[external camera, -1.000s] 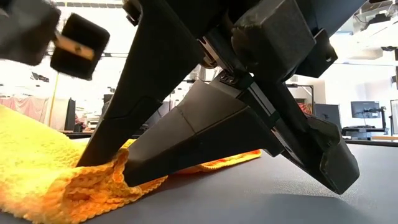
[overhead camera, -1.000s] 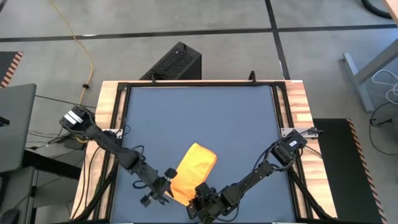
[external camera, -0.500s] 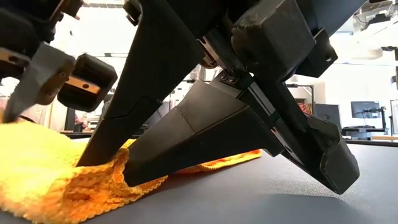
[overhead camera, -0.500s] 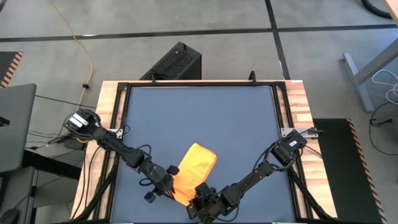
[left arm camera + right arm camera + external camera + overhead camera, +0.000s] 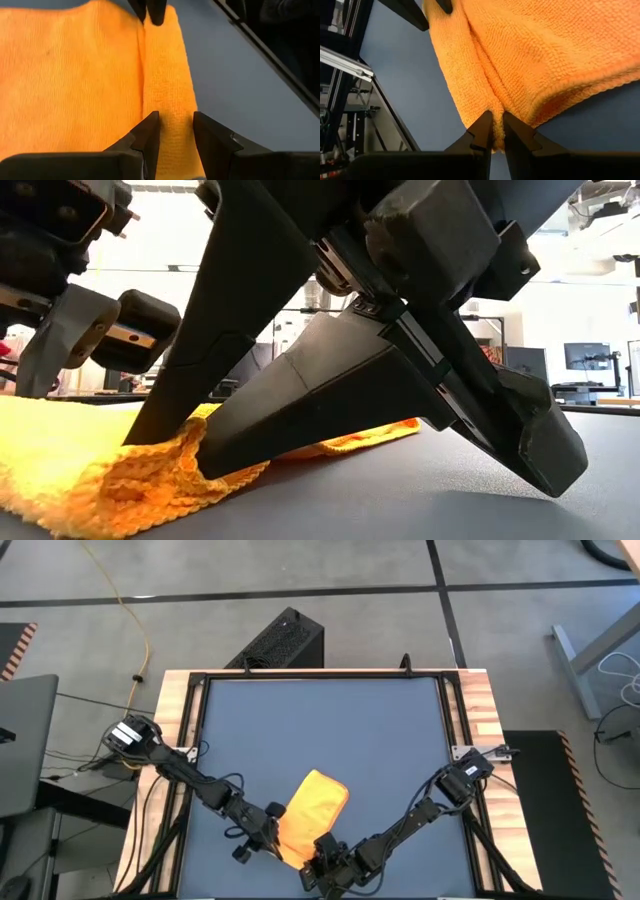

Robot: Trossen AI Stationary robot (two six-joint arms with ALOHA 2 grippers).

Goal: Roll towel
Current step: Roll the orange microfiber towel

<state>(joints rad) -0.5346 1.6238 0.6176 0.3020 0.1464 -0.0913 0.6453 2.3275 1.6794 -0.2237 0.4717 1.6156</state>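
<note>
Wrist views show my right gripper (image 5: 493, 131) pinching the rolled near edge of the small bright yellow soft towel (image 5: 310, 820) on the dark blue tabletop (image 5: 330, 730). My left gripper (image 5: 173, 131) straddles that fold, jaws part-open, not clamped. Rolling is just starting; next I'd close the left and turn the fold forward evenly.

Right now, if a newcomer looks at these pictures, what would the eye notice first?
The bright yellow towel stands out on the dark blue table, near its front edge. Both grippers meet at the towel's near end: the right gripper pinches a fold of it, and the left gripper straddles the rolled edge.
</note>
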